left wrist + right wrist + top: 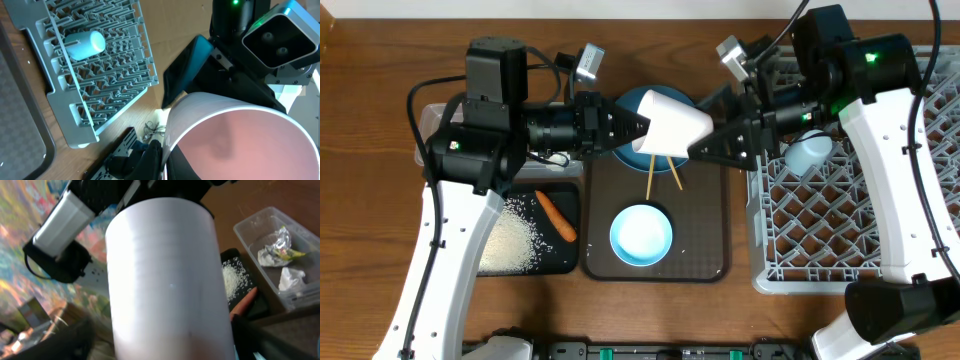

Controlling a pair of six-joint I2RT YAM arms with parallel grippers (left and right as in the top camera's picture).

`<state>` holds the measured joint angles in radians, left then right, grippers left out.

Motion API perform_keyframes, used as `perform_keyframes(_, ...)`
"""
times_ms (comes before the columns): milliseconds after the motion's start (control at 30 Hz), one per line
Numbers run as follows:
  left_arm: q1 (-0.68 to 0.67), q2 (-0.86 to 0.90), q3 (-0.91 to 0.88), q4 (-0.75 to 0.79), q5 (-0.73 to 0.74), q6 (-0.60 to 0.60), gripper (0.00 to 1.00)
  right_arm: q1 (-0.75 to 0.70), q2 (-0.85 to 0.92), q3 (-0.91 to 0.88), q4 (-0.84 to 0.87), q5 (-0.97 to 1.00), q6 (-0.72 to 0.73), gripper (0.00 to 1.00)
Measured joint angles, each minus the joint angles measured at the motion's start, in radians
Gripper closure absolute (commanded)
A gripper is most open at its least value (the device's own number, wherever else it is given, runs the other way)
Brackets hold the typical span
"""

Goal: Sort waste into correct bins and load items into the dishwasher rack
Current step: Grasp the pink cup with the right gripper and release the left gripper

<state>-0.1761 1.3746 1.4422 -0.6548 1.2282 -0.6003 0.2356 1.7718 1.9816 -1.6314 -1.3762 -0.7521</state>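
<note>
The pink cup (672, 125), pale outside and pink inside, hangs on its side between both arms above the blue plate (630, 100). My left gripper (635, 128) is shut on its rim (162, 150). My right gripper (717, 145) is open, its fingers on either side of the cup's body (165, 340). The chopsticks (660, 176) and the white bowl (641, 235) lie on the brown serving tray (705, 262). The light-blue cup (810, 152) lies in the grey rack (920, 210). Carrot (556, 217) and rice (515, 240) lie in the black tray (560, 262). Tissue (289, 278) and wrapper (276, 250) lie in the clear tub (250, 235).
The clear tub (423, 125) is mostly hidden under my left arm in the overhead view. The rack (100, 75) with the light-blue cup (85, 44) also shows in the left wrist view. The brown serving tray sits between the black tray and the rack.
</note>
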Motion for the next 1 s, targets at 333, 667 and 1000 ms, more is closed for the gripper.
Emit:
perform_keyframes(333, 0.002, 0.000, 0.000, 0.002, 0.014, 0.018, 0.92, 0.002, 0.000, 0.000, 0.028, 0.003, 0.003, 0.53)
perform_keyframes(667, 0.002, 0.000, -0.002, -0.159, -0.006, 0.105, 0.88, 0.006, 0.000, 0.000, 0.097, 0.018, 0.038, 0.61)
perform_keyframes(1000, 0.002, 0.000, -0.006, -0.187, -0.129, 0.145, 0.54, -0.027, 0.000, 0.000, 0.179, 0.144, 0.182, 0.66)
